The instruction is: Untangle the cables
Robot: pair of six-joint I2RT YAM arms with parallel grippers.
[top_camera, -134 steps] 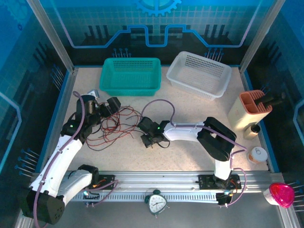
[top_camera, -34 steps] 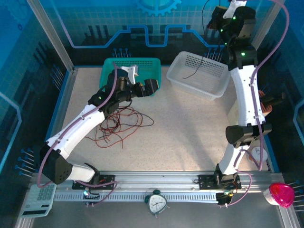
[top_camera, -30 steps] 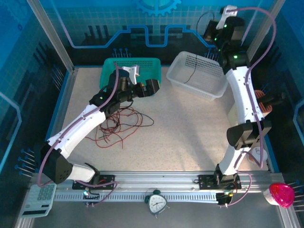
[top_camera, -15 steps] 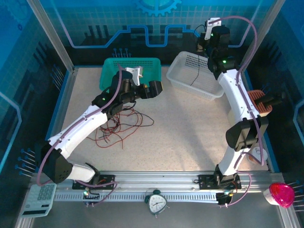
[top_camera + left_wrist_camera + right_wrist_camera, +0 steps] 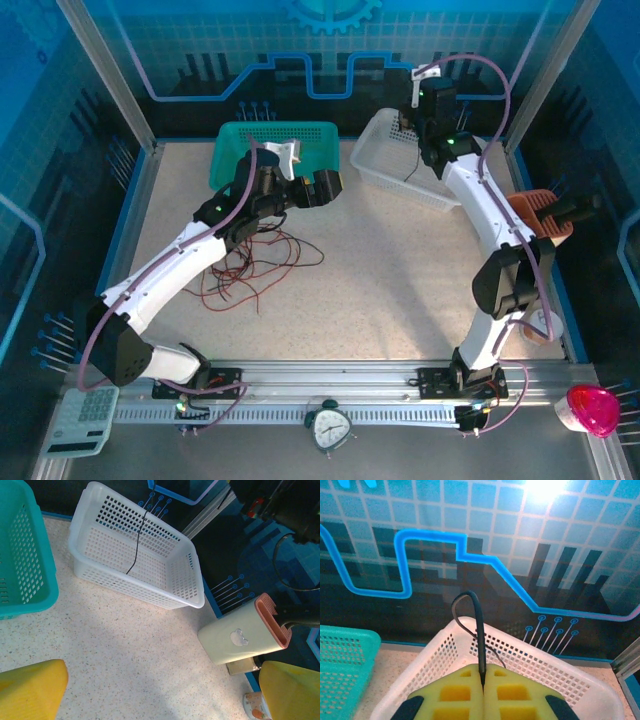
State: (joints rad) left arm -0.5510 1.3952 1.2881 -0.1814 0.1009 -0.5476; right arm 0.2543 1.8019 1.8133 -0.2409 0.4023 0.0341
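Note:
A loose heap of dark red and black cables (image 5: 248,265) lies on the table under my left arm. My left gripper (image 5: 322,187) hovers beyond the heap, near the teal basket, and it is open. Its yellow fingers (image 5: 30,690) stand far apart with only bare table between them. My right gripper (image 5: 483,680) is shut on one black cable (image 5: 479,625), which loops up from the pads. Seen from above, that gripper (image 5: 405,125) hangs over the white basket (image 5: 455,150), and the black cable (image 5: 414,160) dangles into it. The left wrist view shows the same strand (image 5: 137,540) inside the basket (image 5: 165,592).
A teal basket (image 5: 275,155) stands left of the white one. A beige holder with an orange top (image 5: 525,230) and a small cup (image 5: 540,325) sit at the right edge. A clock (image 5: 330,428), a calculator (image 5: 85,420) and a pink object (image 5: 592,410) lie along the front rail.
My right arm has risen from low near the middle of the table, bringing the black cable over the white basket. My left arm has moved up and toward the teal basket.

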